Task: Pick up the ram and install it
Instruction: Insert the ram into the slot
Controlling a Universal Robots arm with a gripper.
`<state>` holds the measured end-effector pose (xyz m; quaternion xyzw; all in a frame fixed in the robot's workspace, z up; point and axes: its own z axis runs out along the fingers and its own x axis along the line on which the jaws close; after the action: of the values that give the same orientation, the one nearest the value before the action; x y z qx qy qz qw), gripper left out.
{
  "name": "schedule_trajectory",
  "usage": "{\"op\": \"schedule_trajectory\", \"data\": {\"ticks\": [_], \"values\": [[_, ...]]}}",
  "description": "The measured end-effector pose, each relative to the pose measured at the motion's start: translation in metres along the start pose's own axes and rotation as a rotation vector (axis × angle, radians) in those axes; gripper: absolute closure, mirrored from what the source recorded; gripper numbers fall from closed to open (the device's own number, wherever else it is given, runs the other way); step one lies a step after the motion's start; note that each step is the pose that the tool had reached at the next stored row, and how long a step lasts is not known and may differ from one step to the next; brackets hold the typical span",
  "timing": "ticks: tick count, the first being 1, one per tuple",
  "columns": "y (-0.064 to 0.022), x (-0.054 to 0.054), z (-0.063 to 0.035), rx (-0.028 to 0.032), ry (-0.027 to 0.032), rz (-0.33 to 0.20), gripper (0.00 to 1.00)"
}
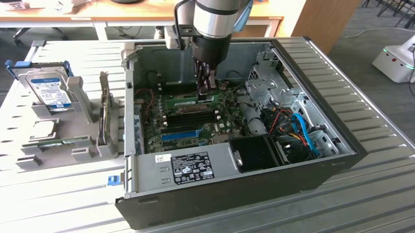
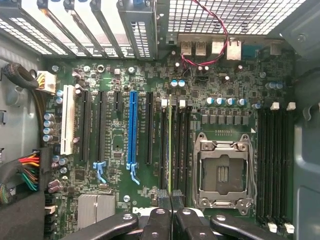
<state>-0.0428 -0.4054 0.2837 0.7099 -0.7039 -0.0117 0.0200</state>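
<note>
Now, exterior view: gripper (image 1: pixel 206 90) low inside the case (image 1: pixel 324 160), at one end of the ram (image 1: pixel 181 101).
Wrist view: ram edge-on along a black memory slot (image 2: pixel 181 145); jaws nearly closed over its end; grip unconfirmed.
Technique: judged best to press straight down, stick upright, both ends level.

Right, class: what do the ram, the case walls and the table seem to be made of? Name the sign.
The ram: green circuit board, probably fibreglass laminate, matt, coloured like the motherboard. The case walls: bare grey sheet metal, dull sheen, folded edges. The table: likely metal, pale, ribbed slats.
</note>
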Motion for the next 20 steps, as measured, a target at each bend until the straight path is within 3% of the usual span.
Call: {"op": "schedule_trajectory", "data": {"ticks": [20], "values": [[-0.0004,-0.0001,0.0096,0.0,0.0,0.0,0.88]]}}
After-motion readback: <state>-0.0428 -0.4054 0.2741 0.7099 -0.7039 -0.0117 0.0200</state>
